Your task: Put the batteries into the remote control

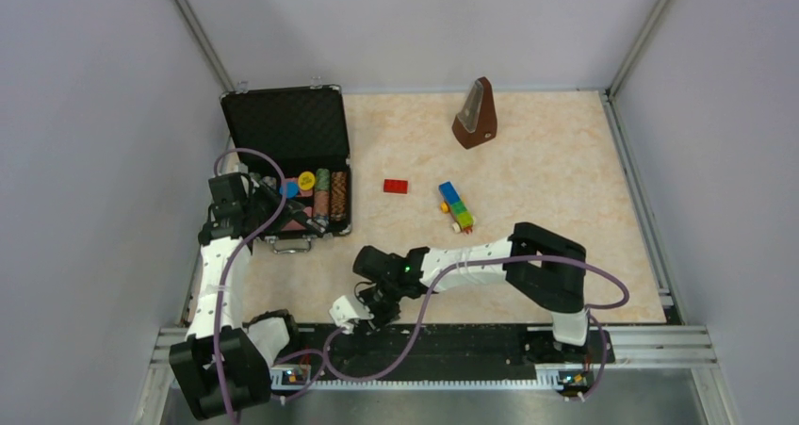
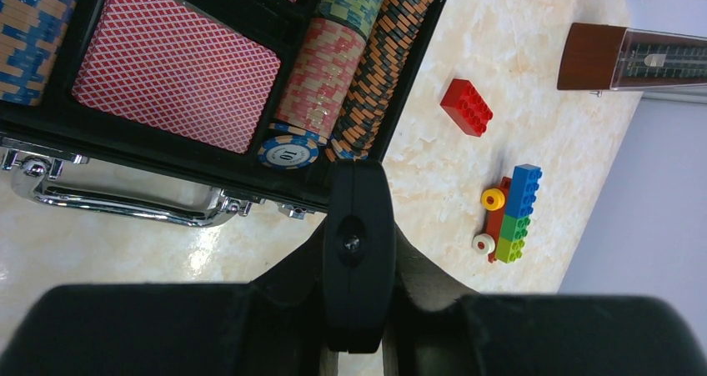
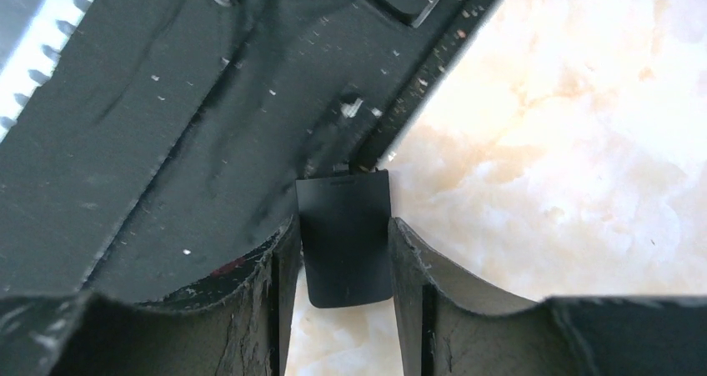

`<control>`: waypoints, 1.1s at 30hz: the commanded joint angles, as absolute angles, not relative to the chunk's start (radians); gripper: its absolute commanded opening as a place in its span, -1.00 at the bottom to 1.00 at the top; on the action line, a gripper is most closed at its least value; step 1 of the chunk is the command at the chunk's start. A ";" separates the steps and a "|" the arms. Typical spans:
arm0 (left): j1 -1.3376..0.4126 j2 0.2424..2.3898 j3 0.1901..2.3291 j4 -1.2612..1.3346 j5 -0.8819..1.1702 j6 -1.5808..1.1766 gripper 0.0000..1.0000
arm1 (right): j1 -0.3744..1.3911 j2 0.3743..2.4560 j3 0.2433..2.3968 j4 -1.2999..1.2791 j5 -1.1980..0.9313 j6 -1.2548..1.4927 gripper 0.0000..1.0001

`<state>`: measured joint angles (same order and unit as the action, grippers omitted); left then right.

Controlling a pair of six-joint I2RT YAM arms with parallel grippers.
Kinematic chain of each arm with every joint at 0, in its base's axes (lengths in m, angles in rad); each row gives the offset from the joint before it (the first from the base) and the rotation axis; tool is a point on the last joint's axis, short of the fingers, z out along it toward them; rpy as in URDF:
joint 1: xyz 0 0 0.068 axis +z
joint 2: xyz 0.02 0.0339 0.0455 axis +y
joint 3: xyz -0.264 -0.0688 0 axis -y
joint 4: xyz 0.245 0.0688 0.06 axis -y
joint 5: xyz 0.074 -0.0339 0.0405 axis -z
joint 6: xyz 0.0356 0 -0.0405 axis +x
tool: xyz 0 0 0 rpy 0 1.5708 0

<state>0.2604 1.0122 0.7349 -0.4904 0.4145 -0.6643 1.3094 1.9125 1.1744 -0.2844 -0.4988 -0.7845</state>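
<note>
My left gripper [image 1: 256, 195] is shut on the remote control [image 2: 358, 243], a slim black bar seen end-on between the fingers in the left wrist view. It holds the remote [image 1: 273, 201] above the front edge of the open case. My right gripper [image 1: 369, 314] is low at the table's near edge. In the right wrist view its fingers [image 3: 283, 276] are shut on the sides of a small black squarish cover piece [image 3: 346, 238]. The cover's far end touches the black base rail [image 3: 208, 126]. The batteries are not in view.
An open black case [image 1: 283, 123] with poker chips [image 2: 333, 67] and card decks stands at the left. A red brick [image 1: 396, 186], a toy-brick train [image 1: 456, 206] and a brown metronome [image 1: 476, 114] stand mid-table and at the back. Walls enclose the table.
</note>
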 commanded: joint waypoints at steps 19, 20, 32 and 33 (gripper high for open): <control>0.268 0.990 0.730 -0.442 0.436 -0.654 -1.00 | 1.216 1.916 1.148 -0.287 -0.466 -0.752 0.15; 0.268 0.991 0.731 -0.442 0.435 -0.653 -1.00 | 1.214 1.926 1.158 -0.299 -0.467 -0.752 0.16; 0.270 0.997 0.733 -0.438 0.434 -0.653 -1.00 | 1.170 1.993 1.221 -0.445 -0.504 -0.758 0.15; 0.270 0.998 0.735 -0.440 0.434 -0.652 -1.00 | 1.169 2.000 1.221 -0.444 -0.499 -0.757 0.15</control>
